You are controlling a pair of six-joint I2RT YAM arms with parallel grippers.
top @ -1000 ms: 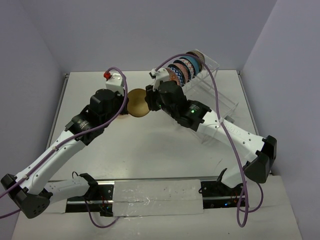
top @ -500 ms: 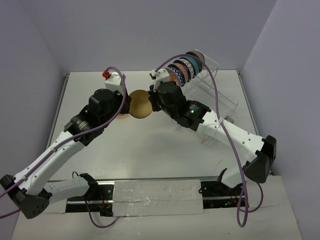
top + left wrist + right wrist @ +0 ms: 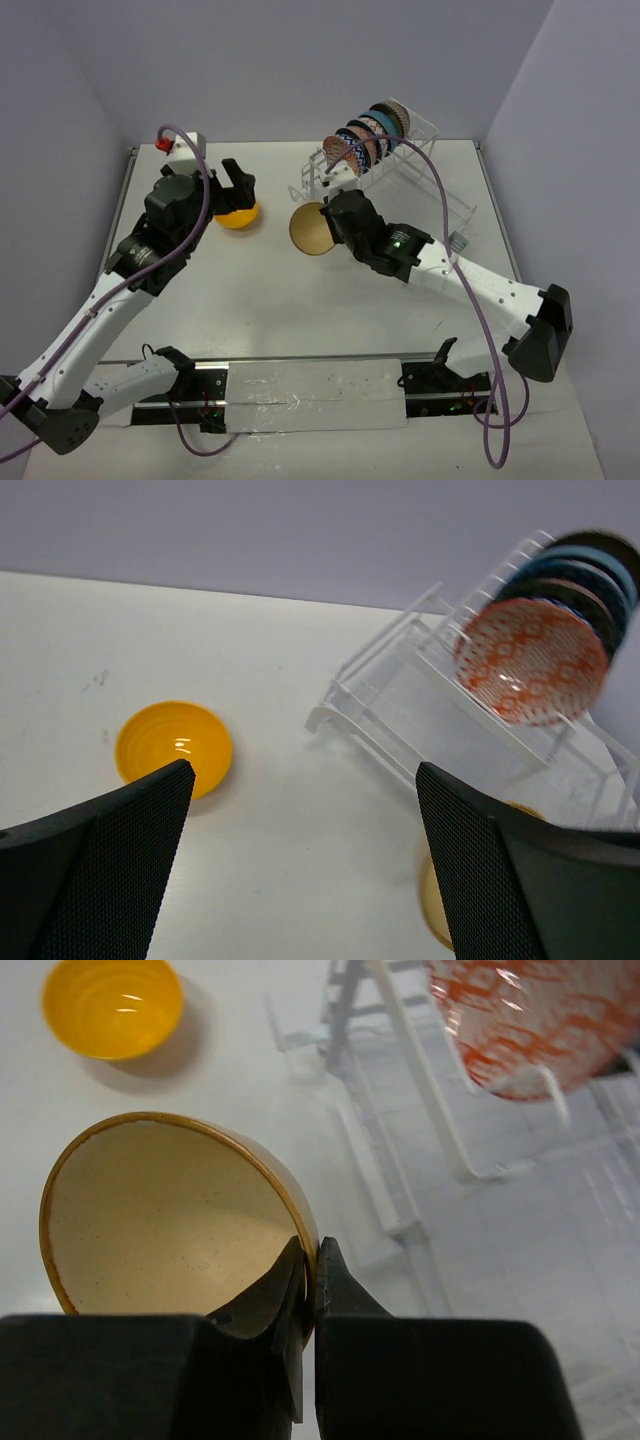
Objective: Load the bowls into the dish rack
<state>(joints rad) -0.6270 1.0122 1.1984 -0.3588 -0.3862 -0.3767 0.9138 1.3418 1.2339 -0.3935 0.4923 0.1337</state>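
A tan bowl [image 3: 310, 229] [image 3: 160, 1210] hangs on edge above the table, with my right gripper [image 3: 328, 222] [image 3: 312, 1258] shut on its rim. The white wire dish rack [image 3: 425, 185] [image 3: 395, 1175] [image 3: 400, 695] stands at the far right with several patterned bowls upright in its slots, a red-and-white one [image 3: 338, 152] [image 3: 525, 1020] [image 3: 530, 660] at the front. An orange-yellow bowl [image 3: 238, 216] [image 3: 173, 745] [image 3: 113, 1005] sits on the table at the far left. My left gripper [image 3: 236, 188] [image 3: 305, 772] is open and empty high above it.
The rack's clear tray [image 3: 445, 205] reaches toward the right table edge. Bare white tabletop [image 3: 270, 300] lies between the arms and the near rail. Purple cables loop over both arms.
The left gripper has opened, let go of the tan bowl and drawn back left, uncovering the orange-yellow bowl. The right gripper has shut on the tan bowl and carried it right and nearer.
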